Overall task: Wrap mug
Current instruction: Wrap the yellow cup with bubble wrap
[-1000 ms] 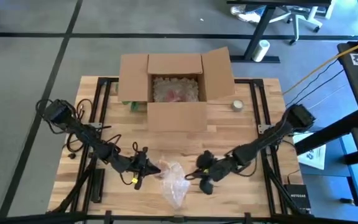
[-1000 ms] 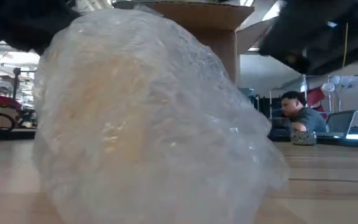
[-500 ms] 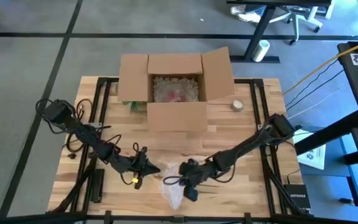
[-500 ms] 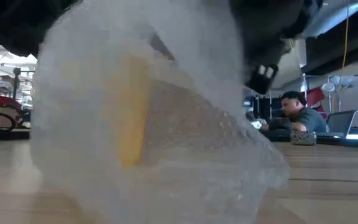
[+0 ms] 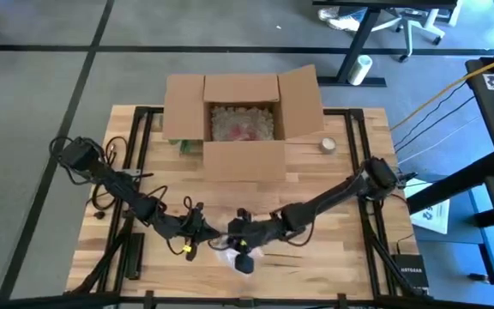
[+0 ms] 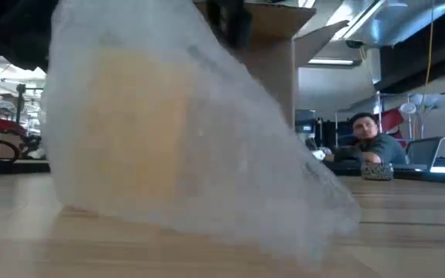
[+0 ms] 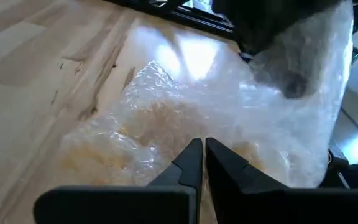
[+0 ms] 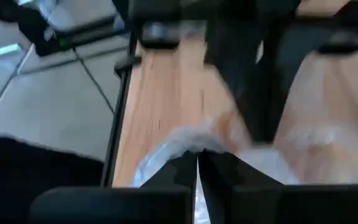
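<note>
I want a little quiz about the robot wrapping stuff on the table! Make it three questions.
1. True or false: the cardboard box is open.
2. What see-through stuff covers the yellowish mug?
3. Which gripper reaches over the bundle: A) left gripper B) right gripper?

Key: 1 true. 2 bubble wrap. 3 B; its jaws look shut on the wrap.
</note>
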